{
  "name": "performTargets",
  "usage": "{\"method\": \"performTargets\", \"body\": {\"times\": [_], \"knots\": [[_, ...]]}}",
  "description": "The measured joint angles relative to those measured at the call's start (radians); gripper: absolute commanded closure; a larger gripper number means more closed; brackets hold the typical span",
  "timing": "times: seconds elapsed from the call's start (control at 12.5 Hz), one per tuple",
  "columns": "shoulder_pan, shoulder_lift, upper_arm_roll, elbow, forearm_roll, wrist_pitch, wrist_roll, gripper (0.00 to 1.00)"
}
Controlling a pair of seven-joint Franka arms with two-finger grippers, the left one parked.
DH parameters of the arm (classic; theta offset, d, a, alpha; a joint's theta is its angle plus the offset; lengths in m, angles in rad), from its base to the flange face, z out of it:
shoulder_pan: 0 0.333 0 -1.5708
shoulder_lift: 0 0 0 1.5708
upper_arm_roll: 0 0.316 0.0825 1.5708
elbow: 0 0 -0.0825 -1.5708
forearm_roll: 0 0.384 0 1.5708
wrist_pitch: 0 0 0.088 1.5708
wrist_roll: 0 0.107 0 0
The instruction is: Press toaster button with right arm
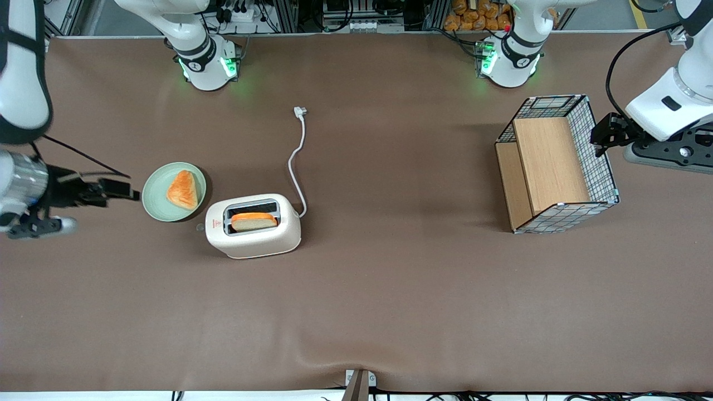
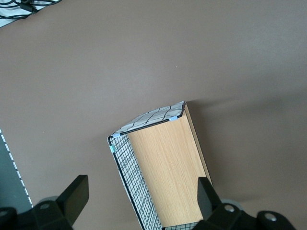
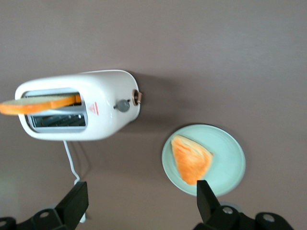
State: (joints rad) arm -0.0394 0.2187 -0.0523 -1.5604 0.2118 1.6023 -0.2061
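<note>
Hovering open, pincer (image 1: 131, 194) is beside plate.

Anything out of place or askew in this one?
Mostly tidy. The toaster is unplugged: its cord trails loose on the table. The wire basket lies on its side. The gripper, open, hangs beside the plate, apart from the toaster button.
</note>
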Motion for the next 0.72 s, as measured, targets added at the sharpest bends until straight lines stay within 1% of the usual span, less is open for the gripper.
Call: {"method": "performTargets", "body": {"times": [0.16,0.32,0.48,0.72], "knots": [[0.000,-0.049,0.002,0.020,-0.064,-0.060,0.001,0.00],[0.000,-0.103,0.016,0.034,-0.141,-0.109,0.029,0.00],[0.003,-0.158,0.026,0.032,-0.172,-0.132,0.051,0.00],[0.012,-0.225,0.029,-0.007,-0.192,-0.116,0.058,0.00]]}}
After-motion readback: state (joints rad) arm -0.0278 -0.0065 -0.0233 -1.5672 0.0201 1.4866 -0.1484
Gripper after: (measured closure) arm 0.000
